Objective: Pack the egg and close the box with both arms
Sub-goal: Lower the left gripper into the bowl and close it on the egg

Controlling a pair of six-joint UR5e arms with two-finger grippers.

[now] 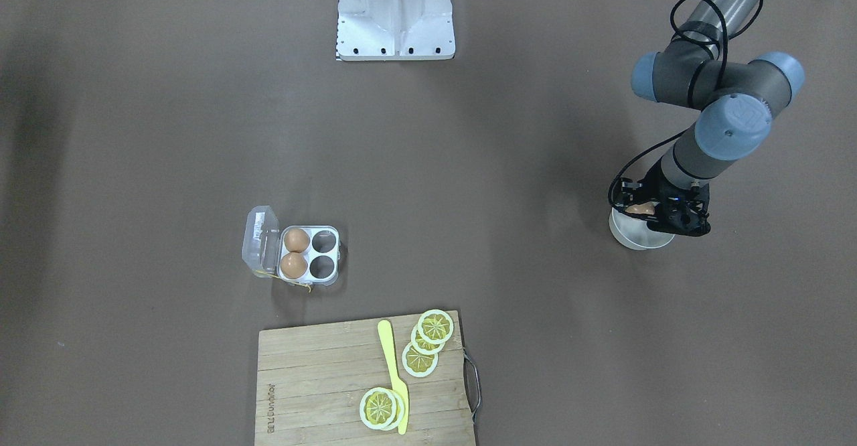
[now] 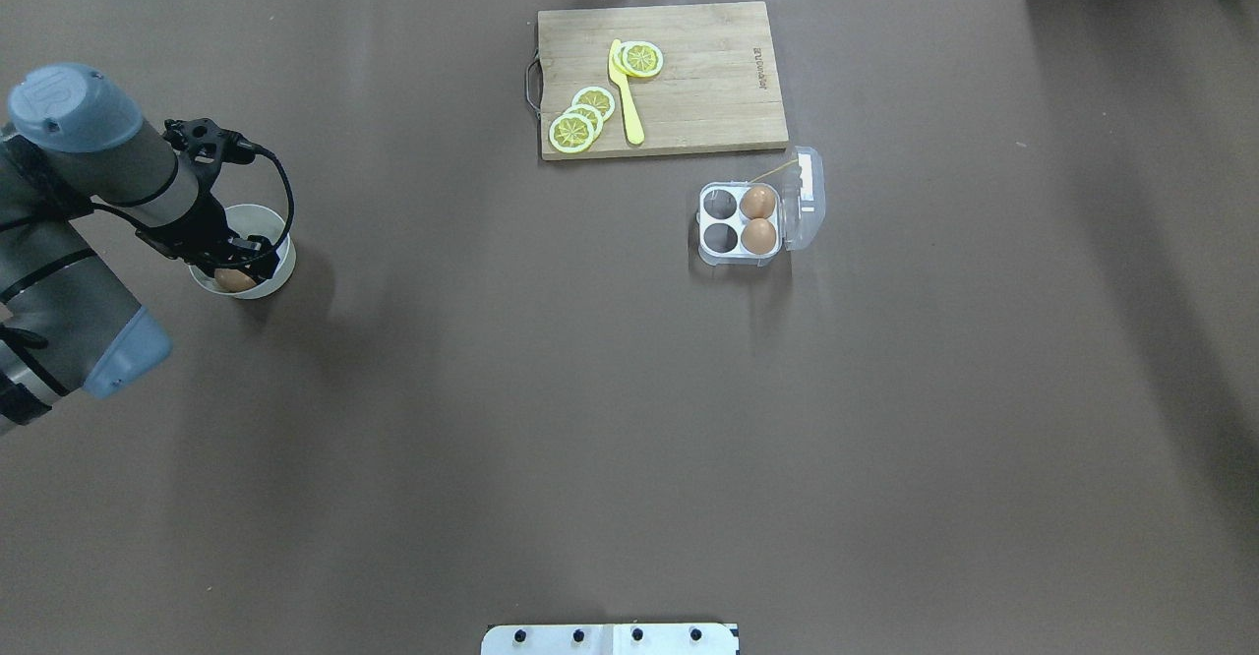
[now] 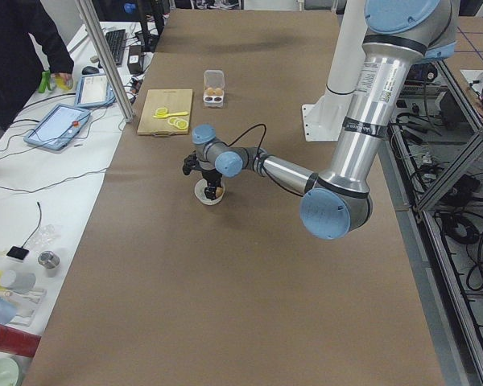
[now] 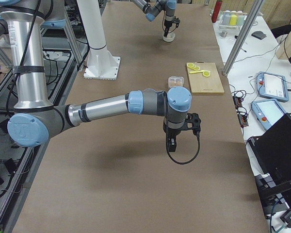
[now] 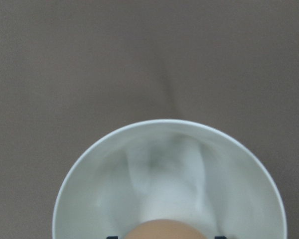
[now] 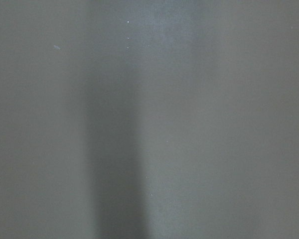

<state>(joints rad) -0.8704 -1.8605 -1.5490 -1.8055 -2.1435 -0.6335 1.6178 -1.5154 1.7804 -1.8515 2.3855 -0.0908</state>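
left gripper point(image 2: 234, 275) is down inside the white bowl point(image 1: 629, 237) on the robot's left. the egg point(image 1: 641, 209) sits between its fingers. in the left wrist view only the top of the egg shows at the bottom edge, w/ a dark fingertip point(image 5: 112, 237) just visible on either side. jaws are spread about egg-wide, but can't tell if the pads actually press on it or if it's off the bowl floor.

right gripper point(image 4: 170, 144) hangs pointing down over bare brown table point(image 1: 535, 299), well apart from everything. it shows only in the right side view and its wrist cam sees just the table, so can't tell how its jaws stand.

the box point(image 1: 309, 254) is mid-table, well apart from the bowl, w/ its clear lid point(image 1: 261, 242) swung open to 1 side. 2 brown eggs point(image 1: 296, 240) fill the 2 cells next to the lid and the other 2 cells are empty. yellow thread point(image 1: 294, 284) trails at the tray's edge.

a wooden cutting board point(image 1: 321, 379) lies near the box on the operators' side, w/ lemon slices point(image 1: 420, 359) and a yellow knife point(image 1: 392, 365) on it.
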